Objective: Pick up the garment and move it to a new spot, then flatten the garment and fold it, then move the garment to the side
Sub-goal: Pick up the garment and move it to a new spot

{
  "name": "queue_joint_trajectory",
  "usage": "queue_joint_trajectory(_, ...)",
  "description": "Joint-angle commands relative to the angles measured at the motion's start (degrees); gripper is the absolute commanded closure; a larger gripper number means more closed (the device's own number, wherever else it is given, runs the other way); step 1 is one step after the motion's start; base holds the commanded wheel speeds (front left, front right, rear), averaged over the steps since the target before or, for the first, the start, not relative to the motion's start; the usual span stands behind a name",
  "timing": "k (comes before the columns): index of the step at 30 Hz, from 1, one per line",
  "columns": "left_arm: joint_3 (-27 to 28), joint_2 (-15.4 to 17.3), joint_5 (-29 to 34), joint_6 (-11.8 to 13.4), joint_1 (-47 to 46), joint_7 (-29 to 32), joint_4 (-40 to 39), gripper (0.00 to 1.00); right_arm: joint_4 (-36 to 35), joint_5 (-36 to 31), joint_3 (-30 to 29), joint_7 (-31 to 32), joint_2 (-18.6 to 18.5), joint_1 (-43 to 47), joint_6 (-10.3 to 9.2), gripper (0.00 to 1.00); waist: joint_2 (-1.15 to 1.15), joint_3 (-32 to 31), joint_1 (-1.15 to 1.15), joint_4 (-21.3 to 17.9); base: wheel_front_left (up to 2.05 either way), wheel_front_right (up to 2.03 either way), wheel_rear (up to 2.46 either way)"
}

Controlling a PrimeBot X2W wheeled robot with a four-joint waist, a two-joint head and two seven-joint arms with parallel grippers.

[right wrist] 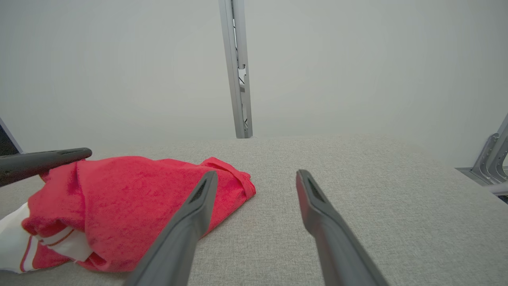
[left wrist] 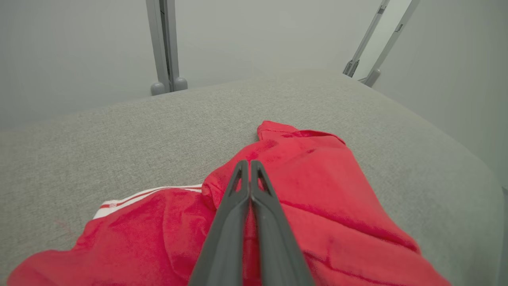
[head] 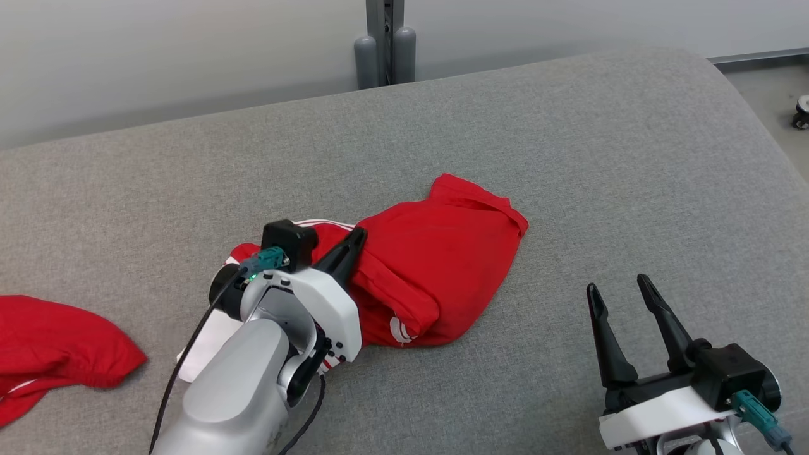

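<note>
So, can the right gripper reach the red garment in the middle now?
Probably yes. The right gripper is open, to the right of the red garment, with only bare grey surface between them. The shut left gripper is over its left part, out of the way.

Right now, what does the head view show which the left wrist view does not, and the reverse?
The head view adds: the open right gripper, a second red cloth at the left edge, and a small wheel on the floor. The left wrist view adds: two slanted metal struts at upper right. Both share: the red garment, the shut left gripper over it, the grey cushion and the upright post.
</note>
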Motion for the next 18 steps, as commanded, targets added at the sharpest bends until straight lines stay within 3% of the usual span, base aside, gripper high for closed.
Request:
queue_joint_trajectory(1,-0.6,0.1,0.9,-0.5,0.0,-1.3,1.1,1.0,-0.2,0.0,-0.3,-0.3,-0.2,0.0,0.01,0.0,0.0,0.4,0.0,0.0,0.0,0.0,0.0)
queue_joint_trajectory(5,-2.9,-0.2,1.9,-1.8,0.2,-5.3,6.1,1.0,-0.4,0.1,-1.2,-0.3,-0.2,-0.1,0.01,0.0,0.0,0.7,0.0,0.9,0.0,0.0,0.0)
queue_joint_trajectory(6,-3.3,-0.4,2.1,-2.0,0.0,-6.3,6.8,0.84,-0.3,0.0,-1.3,-0.3,-0.2,-0.1,0.01,0.0,0.0,0.7,0.0,1.2,0.0,0.0,0.0)
queue_joint_trajectory(7,-3.7,-0.5,2.1,-2.0,-0.3,-7.5,7.3,0.57,-0.3,-0.2,-1.4,-0.3,-0.2,-0.2,0.01,0.0,0.0,0.7,0.0,1.6,0.0,0.0,0.0)
queue_joint_trajectory(8,-3.9,-0.6,2.5,-2.1,-0.6,-8.8,7.5,0.04,-0.3,-0.4,-1.3,-0.3,-0.2,-0.4,0.01,0.0,0.0,0.5,0.0,1.9,0.0,0.0,0.0)
queue_joint_trajectory(9,-4.1,-0.6,2.7,-2.0,-0.8,-9.9,7.7,0.0,-0.3,-0.6,-1.3,-0.3,-0.2,-0.5,0.01,0.0,0.0,0.3,0.0,2.2,0.0,0.0,0.0)
queue_joint_trajectory(14,-2.9,-0.5,4.1,0.3,3.0,-13.1,3.7,0.0,-1.2,-1.9,-2.8,-0.3,-0.2,-0.1,0.01,0.0,0.0,-2.6,0.0,4.2,0.0,0.0,0.0)
queue_joint_trajectory(18,-0.9,1.0,6.5,2.9,8.3,-13.4,-4.8,0.0,-2.2,-3.3,-4.6,-0.3,-0.2,1.2,0.01,0.0,0.0,-5.2,0.0,5.9,0.0,0.0,0.0)
